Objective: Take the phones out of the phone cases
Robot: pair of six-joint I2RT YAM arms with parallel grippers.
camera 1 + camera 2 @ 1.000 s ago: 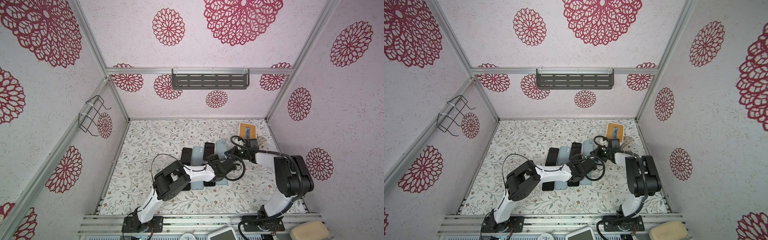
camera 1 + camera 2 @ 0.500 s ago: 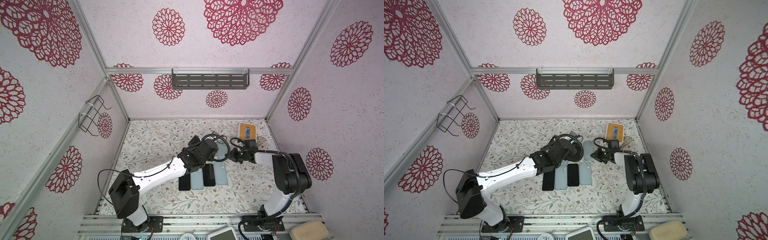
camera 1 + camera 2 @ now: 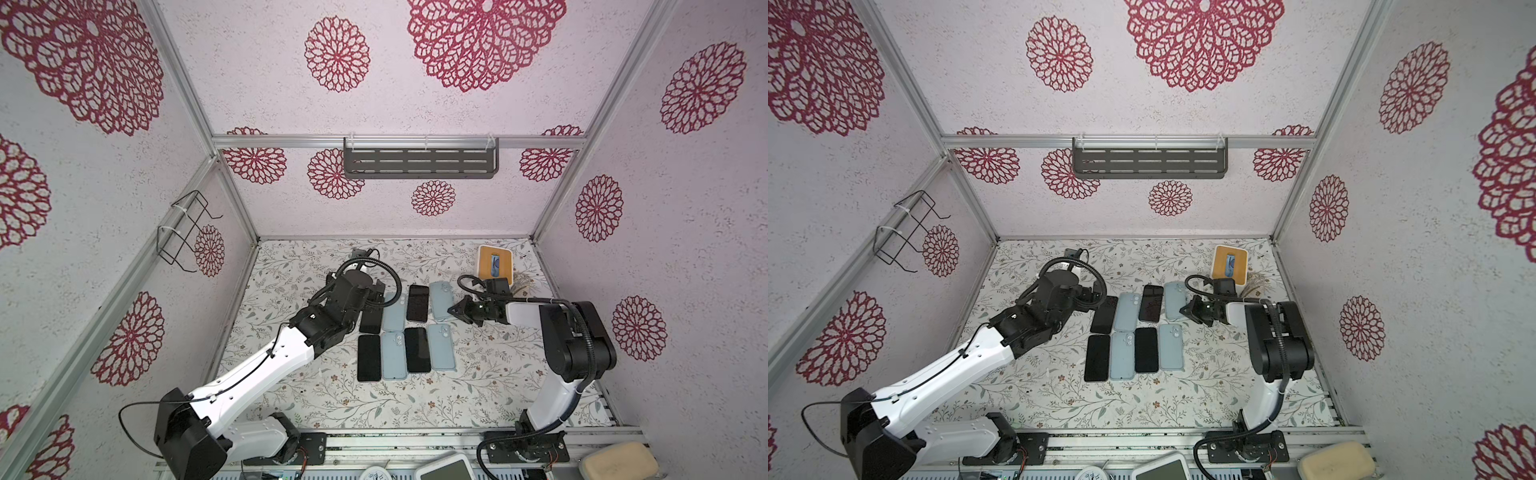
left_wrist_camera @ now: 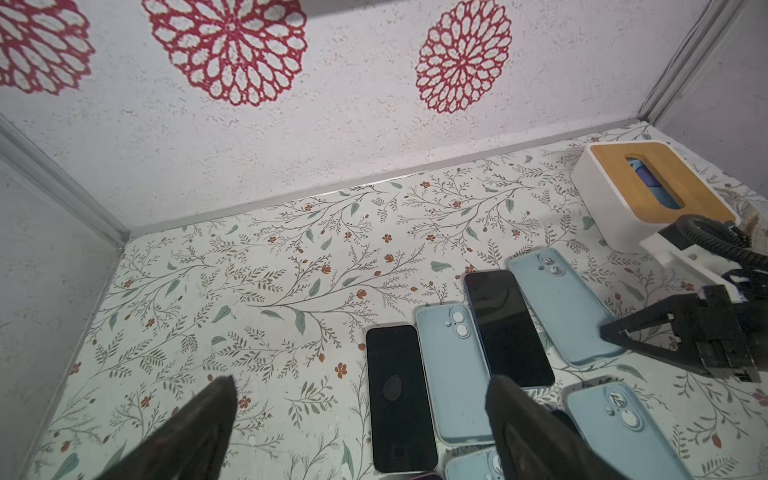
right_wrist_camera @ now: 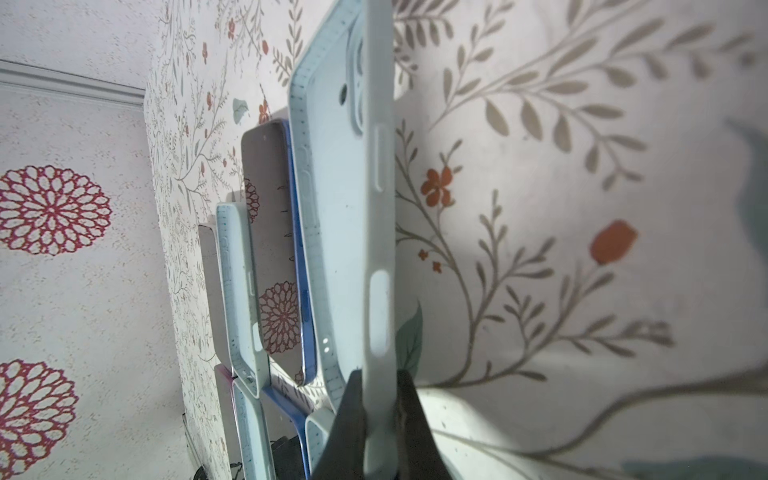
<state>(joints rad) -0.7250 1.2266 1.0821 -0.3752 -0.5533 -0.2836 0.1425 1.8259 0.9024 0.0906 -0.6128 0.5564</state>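
Four phones [image 3: 417, 303] lie bare, each beside an empty-looking case [image 3: 394, 311]; removal looks finished. Right gripper [image 5: 380, 419] clamped on rim of end case [image 3: 441, 301], its phone just beyond. Left gripper [image 4: 361, 388] spread wide, holding nothing, phones just ahead; only letting go remains

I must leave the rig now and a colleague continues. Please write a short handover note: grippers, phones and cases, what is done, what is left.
Left gripper: open, empty, above the back row's left end.
Right gripper: shut on the side wall of the rightmost back-row case.
Table: four bare phones and four light blue cases alternate in two rows.
Done: the held case looks empty; a phone lies beside it.
Left: probably release the case and retract.
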